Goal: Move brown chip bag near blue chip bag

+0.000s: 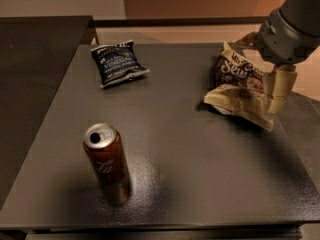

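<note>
Tan-and-brown chip bag (235, 84) is lying crumpled on the right side of the counter (200, 159), close to the right edge. Its white script lettering faces up and a pale flap of the bag points toward me.

The hand (259, 74) is above it and spread open. One beige finger (278, 86) hangs down just beside the bag's right edge. The other pokes out behind the bag's top corner and isn't touching the foil yet. I can't tell from this view whether the first finger is actually touching it. The bag is flat on the counter, not lifted. The grey wrist (290, 29) comes in from the top right corner.

Blue chip bag (119, 61) is at the far left of the counter, lying flat and slightly rotated, with "VINEGAR" readable in white. It's well apart from the brown bag, with bare counter between them.

A dark red soda can (106, 161) stands upright near the front left, tab opening visible on top. It's well apart from both bags.

A second dark surface (35, 84) butts against the counter on the left side.
</note>
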`<state>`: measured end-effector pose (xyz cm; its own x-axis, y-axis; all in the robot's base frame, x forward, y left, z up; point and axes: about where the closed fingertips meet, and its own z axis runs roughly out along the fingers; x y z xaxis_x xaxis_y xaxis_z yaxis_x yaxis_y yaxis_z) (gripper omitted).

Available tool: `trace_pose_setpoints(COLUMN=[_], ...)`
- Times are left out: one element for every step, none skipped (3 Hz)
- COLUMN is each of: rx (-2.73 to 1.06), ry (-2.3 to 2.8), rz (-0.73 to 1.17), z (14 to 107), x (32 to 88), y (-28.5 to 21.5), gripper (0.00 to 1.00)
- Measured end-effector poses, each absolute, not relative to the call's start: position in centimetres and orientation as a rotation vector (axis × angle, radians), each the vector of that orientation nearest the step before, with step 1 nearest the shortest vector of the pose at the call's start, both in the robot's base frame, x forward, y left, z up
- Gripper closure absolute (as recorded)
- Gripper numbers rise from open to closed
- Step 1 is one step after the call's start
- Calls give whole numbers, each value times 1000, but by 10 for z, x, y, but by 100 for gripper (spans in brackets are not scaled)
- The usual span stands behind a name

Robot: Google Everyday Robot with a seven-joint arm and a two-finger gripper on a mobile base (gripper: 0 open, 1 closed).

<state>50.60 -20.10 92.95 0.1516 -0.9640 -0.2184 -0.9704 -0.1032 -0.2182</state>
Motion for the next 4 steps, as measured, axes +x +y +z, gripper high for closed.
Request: trace_pose_setpoints(rx=[-2228, -2297, -2337, -2352], ry=[1815, 1818, 1843, 1871], rz=[-11, -17, 3, 27], z=[910, 889, 870, 860], x=[528, 538, 543, 543], y=[-211, -218, -221, -222], gripper=[0, 0, 0, 0])
